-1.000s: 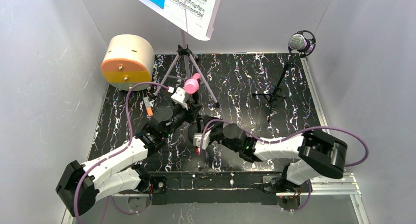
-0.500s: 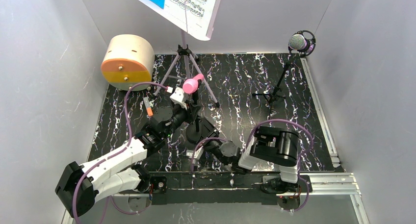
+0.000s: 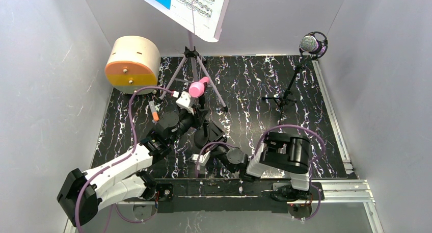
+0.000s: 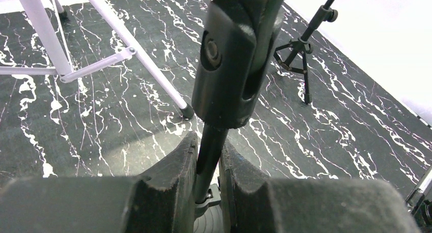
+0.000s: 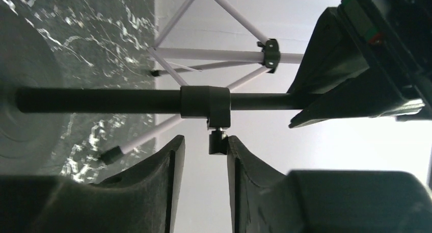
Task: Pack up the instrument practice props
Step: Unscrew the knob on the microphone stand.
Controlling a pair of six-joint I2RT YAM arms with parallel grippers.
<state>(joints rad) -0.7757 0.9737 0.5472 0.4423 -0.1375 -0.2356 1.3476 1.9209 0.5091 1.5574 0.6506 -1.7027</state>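
Two mics: pink microphone [image 3: 196, 88] on black stand [image 4: 210, 151], purple mic [image 3: 309, 43]; one music stand [image 3: 191, 42].

My overhead camera sits above and behind the arm bases, looking down and forward over the whole black surface [image 3: 254, 80]. The left wrist camera rides low behind the left fingers [image 4: 170, 179] and faces the far right corner. It is very close to a black pole [image 4: 210, 151], with the music stand legs [image 4: 133, 49] and a small tripod [image 4: 301, 47] beyond. The right wrist camera is rolled sideways, so the surface stands at its left. Past the right fingers [image 5: 170, 182] it shares that pole and those legs.
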